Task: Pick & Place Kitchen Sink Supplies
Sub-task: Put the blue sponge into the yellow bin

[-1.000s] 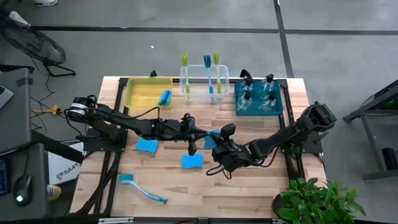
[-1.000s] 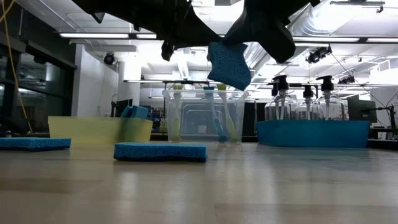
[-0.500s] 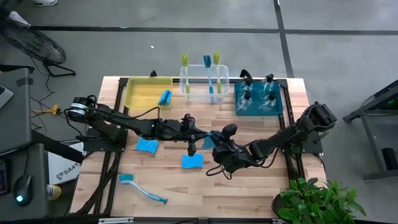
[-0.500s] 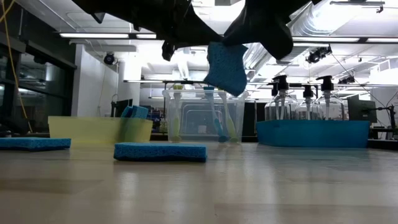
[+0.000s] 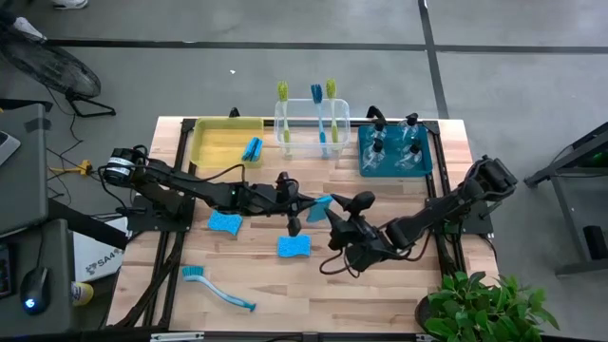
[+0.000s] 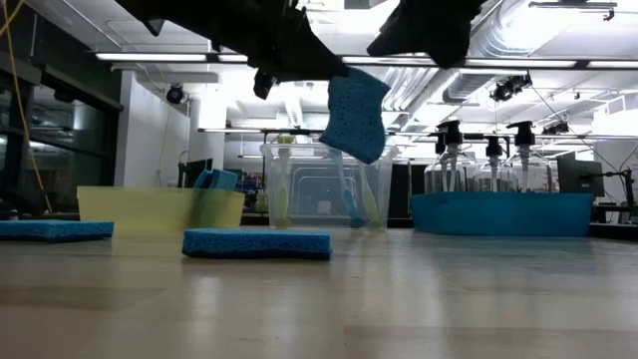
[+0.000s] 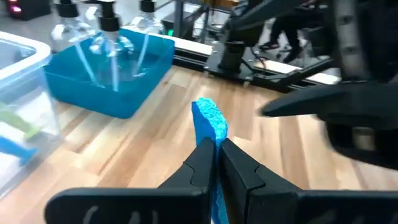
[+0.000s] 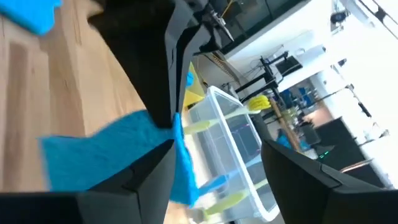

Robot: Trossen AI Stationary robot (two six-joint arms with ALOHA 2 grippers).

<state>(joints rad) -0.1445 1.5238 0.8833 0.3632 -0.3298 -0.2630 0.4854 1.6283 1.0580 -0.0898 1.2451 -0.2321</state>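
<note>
A bright-blue sponge (image 5: 324, 203) hangs clear above the table's middle, with my left gripper (image 5: 311, 202) shut on it. In the left wrist view the sponge (image 7: 207, 117) stands on edge beyond the fingertips of my left gripper (image 7: 216, 154). My right gripper (image 5: 345, 212) stands open just right of the sponge and touches nothing. In its wrist view the sponge (image 8: 106, 155) lies off its left finger. In the low view the sponge (image 6: 354, 112) hangs under my left gripper (image 6: 317, 68). My left gripper pinches the sponge by one end (image 7: 212, 138) between its two fingers. The fingers come nearly level from the table's left. The sponge is lifted clear, stands on edge and slants down beyond the fingertips.
Two more sponges (image 5: 224, 222) (image 5: 294, 247) and a blue brush (image 5: 218, 287) lie on the table. At the far edge stand a yellow bin (image 5: 214, 142) with two sponges, a clear bin (image 5: 342, 123) with brushes, and a teal bin (image 5: 425, 161) with spray bottles.
My right gripper has opened, let go of the sponge, rolled and drawn back a little toward the table's right. The sponge stays in my left gripper and has swung slightly left, hanging freer.
</note>
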